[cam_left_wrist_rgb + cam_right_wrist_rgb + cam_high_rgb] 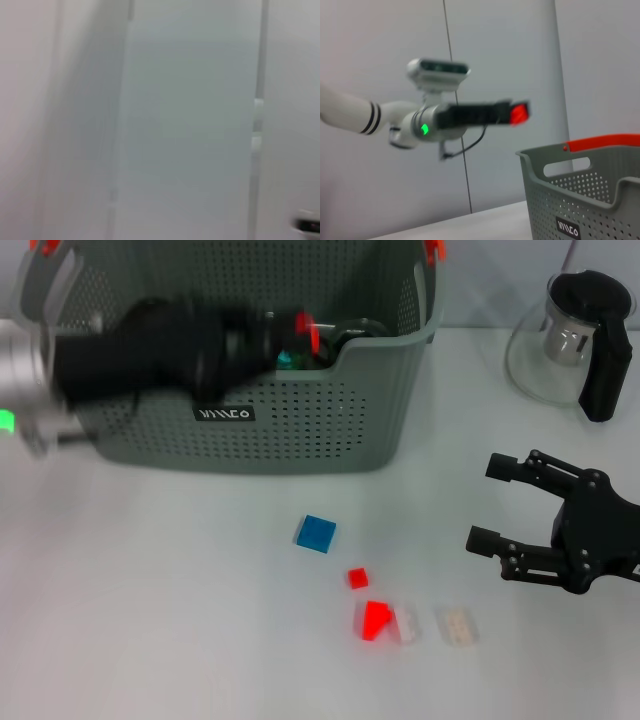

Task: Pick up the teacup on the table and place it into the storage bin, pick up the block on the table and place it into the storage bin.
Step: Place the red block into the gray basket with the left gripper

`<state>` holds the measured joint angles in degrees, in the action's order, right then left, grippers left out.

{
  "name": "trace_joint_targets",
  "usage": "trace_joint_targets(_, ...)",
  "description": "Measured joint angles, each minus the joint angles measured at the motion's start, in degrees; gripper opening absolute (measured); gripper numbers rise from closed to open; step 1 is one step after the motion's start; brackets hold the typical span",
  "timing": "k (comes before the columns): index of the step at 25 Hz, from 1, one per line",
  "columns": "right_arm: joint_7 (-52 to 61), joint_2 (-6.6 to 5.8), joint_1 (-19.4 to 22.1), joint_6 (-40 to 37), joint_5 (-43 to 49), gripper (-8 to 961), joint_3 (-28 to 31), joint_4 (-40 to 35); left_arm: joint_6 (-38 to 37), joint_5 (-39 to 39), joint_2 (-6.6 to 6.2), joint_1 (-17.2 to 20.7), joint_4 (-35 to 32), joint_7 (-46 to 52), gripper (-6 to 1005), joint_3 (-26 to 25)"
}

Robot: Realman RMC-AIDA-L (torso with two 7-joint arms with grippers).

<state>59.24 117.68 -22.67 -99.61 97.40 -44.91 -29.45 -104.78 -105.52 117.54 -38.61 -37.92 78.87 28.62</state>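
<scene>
The left gripper hovers over the storage bin at twelve o'clock — its claw is nearly shut. A dark teacup seems inside. The right gripper, fingers apart at three o'clock, should descend squarely over the blue block — centred before closing.

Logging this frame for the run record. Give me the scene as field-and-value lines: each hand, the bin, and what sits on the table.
left hand: raised over the storage bin, stretched across it; nearly shut
right hand: open, well above the table at its right side, holding nothing
storage bin contents: a dark item shows at the front notch; what it is cannot be told
blocks on table: blue block, small red block, larger red block, two pale blocks
other: glass teapot, far right
</scene>
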Motion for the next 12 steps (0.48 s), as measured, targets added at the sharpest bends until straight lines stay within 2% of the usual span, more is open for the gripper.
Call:
trace_joint_targets(4,-0.1,0.14,-0.1,-0.1,0.0,922,-0.1,0.0,11.4,-0.1,-1.19,-4.6,-4.7,12.0,256,2.8)
trace_joint_targets(8,-0.2,0.18,-0.3,-0.1,0.0,922,-0.1,0.0,25.7,-4.1,-2.78,-8.0,-6.3,22.3,271,10.2)
trace_joint_targets(10,-0.2,0.18,-0.4,0.0,0.0,922,-0.1,0.0,33.1,-8.0,-2.88,-9.3,-6.5,25.9,279,14.6)
trace_joint_targets(12,-0.3,0.19,-0.6,0.1,0.0,922,-0.1,-0.1,39.5,-12.2,-2.40,-9.9,-6.6,28.0,287,18.4)
